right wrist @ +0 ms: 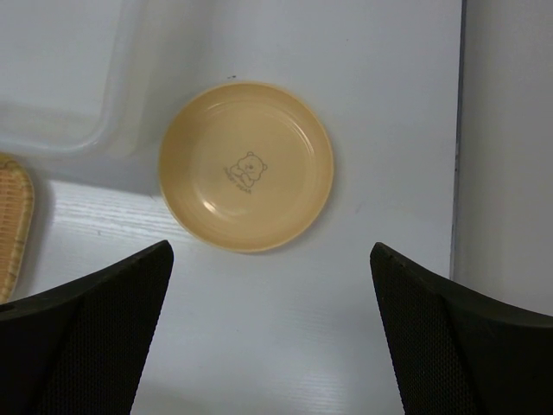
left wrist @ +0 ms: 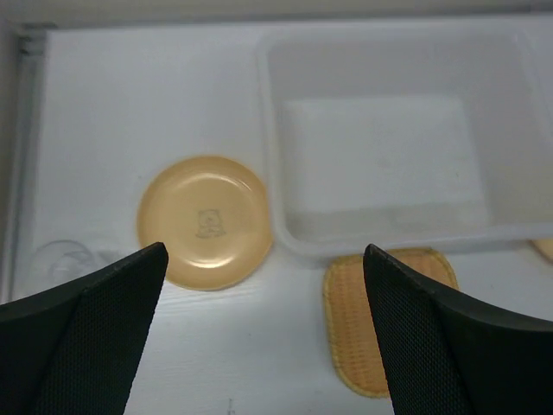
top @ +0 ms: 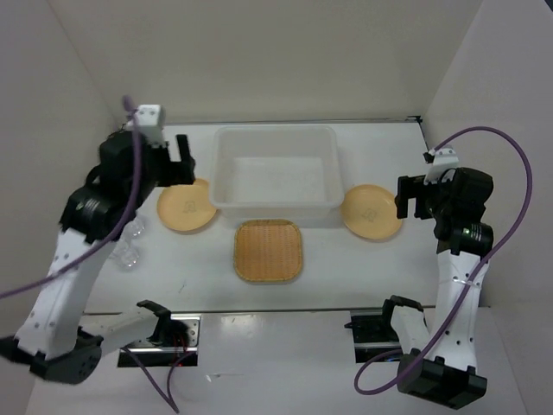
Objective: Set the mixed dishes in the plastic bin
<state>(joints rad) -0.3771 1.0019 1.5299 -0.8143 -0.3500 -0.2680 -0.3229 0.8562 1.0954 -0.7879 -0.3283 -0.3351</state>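
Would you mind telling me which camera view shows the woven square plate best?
Top external: the woven plate lies whole and unobstructed on the near side of the plastic bin. The left wrist view shows only part of it, and the right wrist view only its edge.

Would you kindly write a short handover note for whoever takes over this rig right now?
Left gripper: open, empty, raised near the left round plate.
Right gripper: open, empty, above the right round plate.
The round plates lie on the table, one on each side of the plastic bin. The woven plate lies just in front of it. The two clear cups stand at the far left, by the left arm.
Done: nothing, the bin is empty.
Left: all five dishes go into the bin.
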